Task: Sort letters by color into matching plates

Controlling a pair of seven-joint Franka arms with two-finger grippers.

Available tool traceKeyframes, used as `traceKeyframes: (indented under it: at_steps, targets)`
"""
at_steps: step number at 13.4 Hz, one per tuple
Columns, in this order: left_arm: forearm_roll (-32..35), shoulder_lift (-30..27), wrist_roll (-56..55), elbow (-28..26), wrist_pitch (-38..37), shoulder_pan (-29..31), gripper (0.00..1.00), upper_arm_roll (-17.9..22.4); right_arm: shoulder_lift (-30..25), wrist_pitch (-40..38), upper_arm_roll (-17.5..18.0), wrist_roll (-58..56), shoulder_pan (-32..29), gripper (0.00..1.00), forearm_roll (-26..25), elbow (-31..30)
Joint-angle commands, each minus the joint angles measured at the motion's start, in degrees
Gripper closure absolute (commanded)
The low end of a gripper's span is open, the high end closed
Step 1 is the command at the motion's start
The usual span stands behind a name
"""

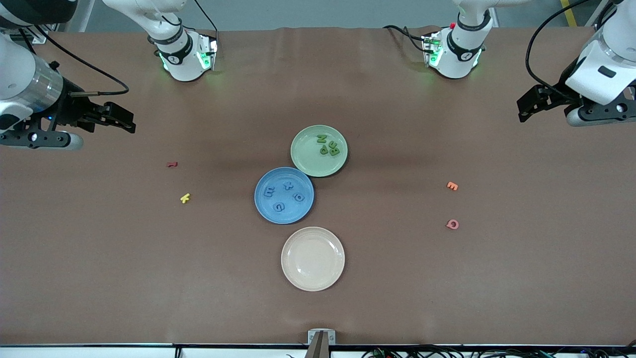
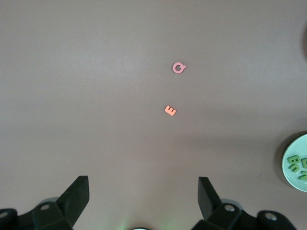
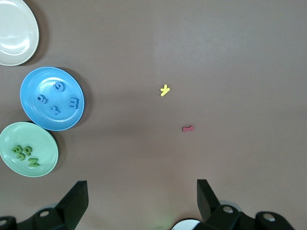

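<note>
While both plates (image 1: 298,169) hold letters (image 1: 328,145) mid-table, left hand (image 1: 527,105), right hand (image 1: 121,118) spread, well apart.

four letters (image 1: 284,194) in each of two touching plates (image 1: 263,206); third plate (image 1: 293,273) nearer camera.

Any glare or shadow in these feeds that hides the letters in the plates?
Front view: even light, a soft shadow band across the table near the green plate; the green letters and blue letters read clearly, the blue ones low in contrast on the blue plate. Left wrist view: slight dimming toward the edges, no glare. Right wrist view: both plates sharp, no glare.
</note>
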Motion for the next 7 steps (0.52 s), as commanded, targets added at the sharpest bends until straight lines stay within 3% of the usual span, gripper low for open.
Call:
traceKeyframes:
  at_steps: [1,7]
  targets:
    - [-1.26,-1.47,1.05,1.48,-1.5,1.11,0.0,0.19,-1.12,0.34,-2.24,-0.46,2.1,0.0,-1.34,-0.33]
    - [-3.97,-0.94,0.88,2.2,-2.64,0.85,0.0,-0.16,-1.03,2.89,-2.16,-0.46,0.26,0.0,-0.46,1.33]
